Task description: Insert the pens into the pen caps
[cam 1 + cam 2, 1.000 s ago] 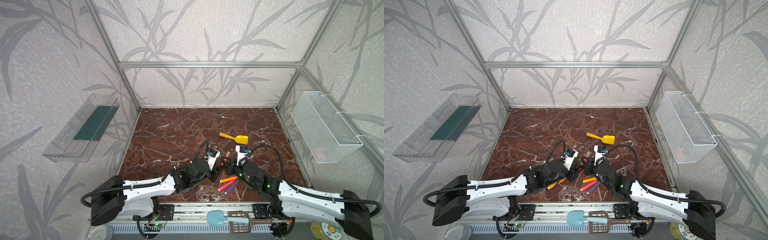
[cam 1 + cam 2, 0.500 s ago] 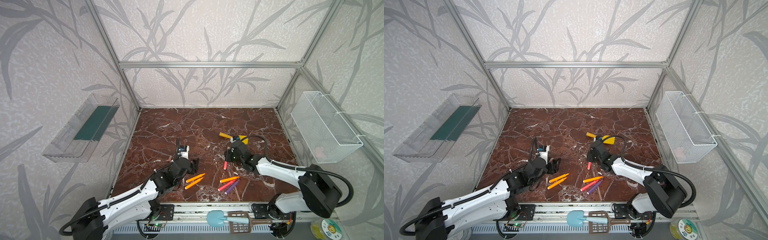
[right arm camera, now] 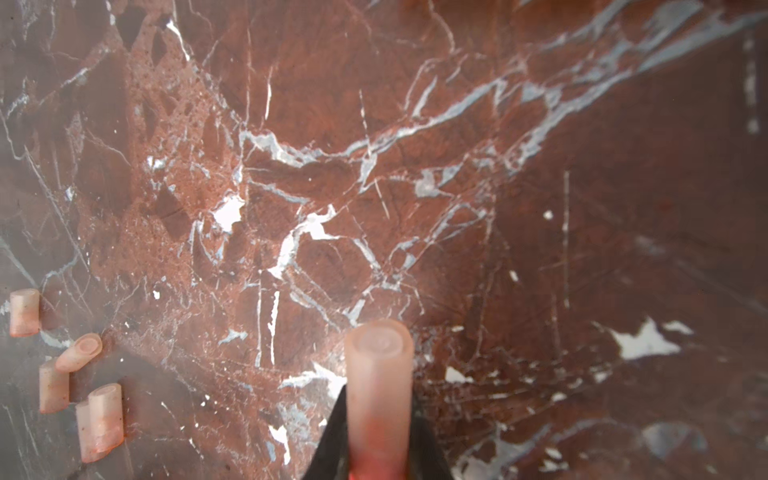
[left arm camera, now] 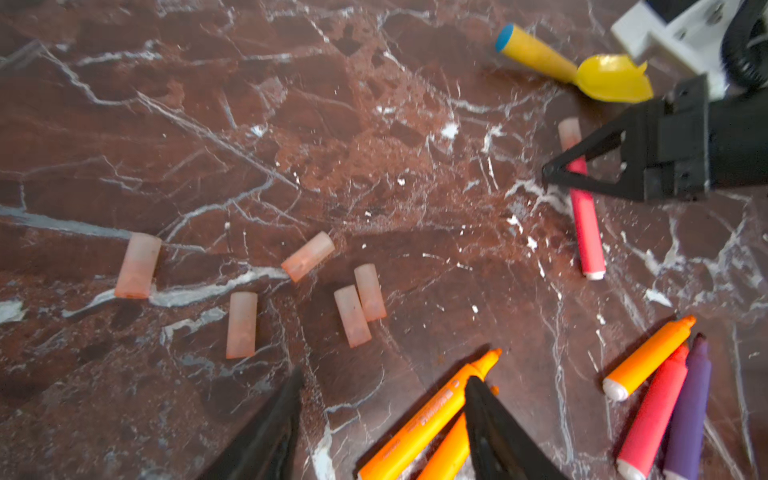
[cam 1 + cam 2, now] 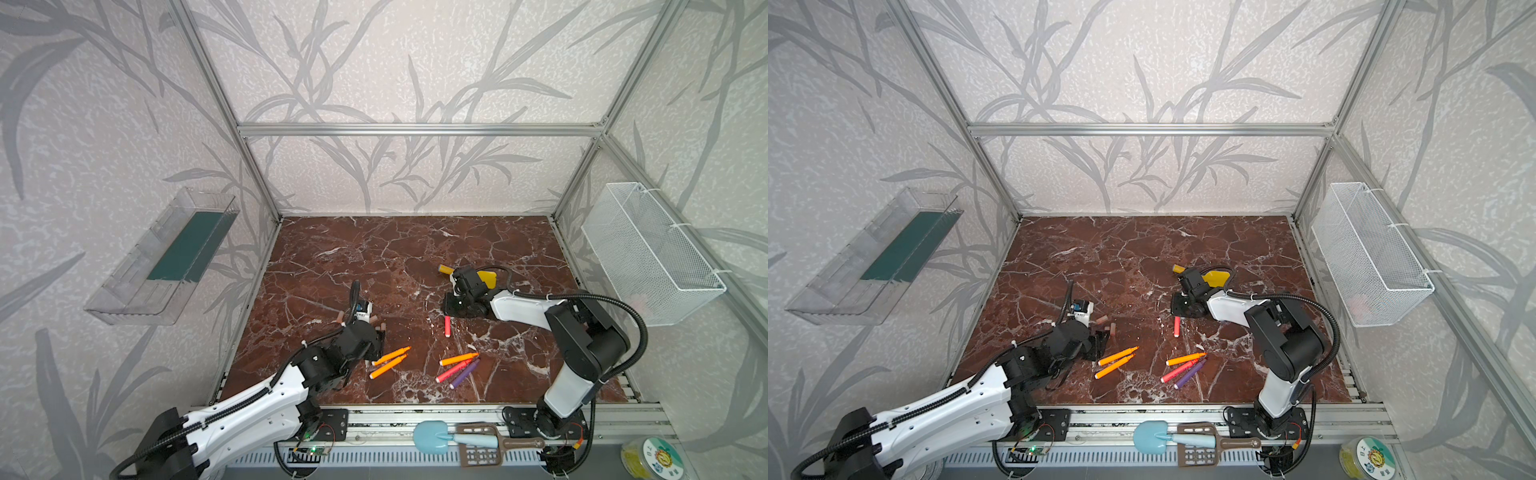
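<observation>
Left wrist view puts my left gripper [image 4: 384,374] nearest. Its jaws stand apart and grip nothing, and one finger crosses the two orange pens [image 4: 432,415], which lie side by side on the marble floor [image 4: 291,124]. If I close from here, I judge I could pinch both at once or set one rolling, because they are round and the finger overlaps them.

Just beyond my fingertips lie five loose pen caps [image 4: 242,325]. Two of them touch along their sides, so taking one risks knocking its neighbour away.

Off to the side, near my jaws but clear of them, three more pens [image 4: 652,411] huddle uncapped: orange, red-pink and purple.

Farther out, my right gripper [image 4: 548,172] is clamped on the red-pink pen [image 4: 586,232], holding it near its capped end while the white end lies toward me. In the right wrist view the cap [image 3: 378,374] juts out from between my closed jaws. I cannot tell whether it is pushed fully home, and a half-seated cap could slip off when I let go.

Farthest, beyond that gripper, sits the yellow scoop [image 4: 582,70].
</observation>
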You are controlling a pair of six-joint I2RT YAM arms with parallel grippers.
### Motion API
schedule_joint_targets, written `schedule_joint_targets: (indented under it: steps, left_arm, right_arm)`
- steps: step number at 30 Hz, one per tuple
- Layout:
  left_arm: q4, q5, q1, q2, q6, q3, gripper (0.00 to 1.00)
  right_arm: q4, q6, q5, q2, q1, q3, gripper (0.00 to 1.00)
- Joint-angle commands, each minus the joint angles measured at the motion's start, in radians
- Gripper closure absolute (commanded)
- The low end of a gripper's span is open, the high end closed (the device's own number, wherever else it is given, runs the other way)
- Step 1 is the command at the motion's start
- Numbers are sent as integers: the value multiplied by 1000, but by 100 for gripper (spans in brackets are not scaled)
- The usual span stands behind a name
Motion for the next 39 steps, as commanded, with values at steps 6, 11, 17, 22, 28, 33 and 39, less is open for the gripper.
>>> schedule_joint_targets:
  steps: [6,11,17,22,28,33,39]
  left_arm:
    - [-163,135,-16,112,-33,94,51]
    - [-208,120,-95,160,-55,108,53]
    - [-252,114,-173,162,-79,111,54]
    - [-251,148,-175,147,-79,94,52]
    - [-252,172,-184,140,-89,75,52]
    - [-237,188,-187,136,-88,68,52]
    - [-214,204,-190,170,-89,70,51]
  right_arm:
    - [-54,-28,30,14,-12,-7,81]
    - [-67,-28,59,-31,-12,-24,80]
    - [-75,-27,96,-93,-12,-49,69]
    - [-91,-28,115,-145,-12,-62,64]
    - [-102,-18,157,-283,-12,-115,62]
    - [-80,-6,167,-420,-12,-176,57]
    - [-20,-5,173,-575,-10,-259,50]
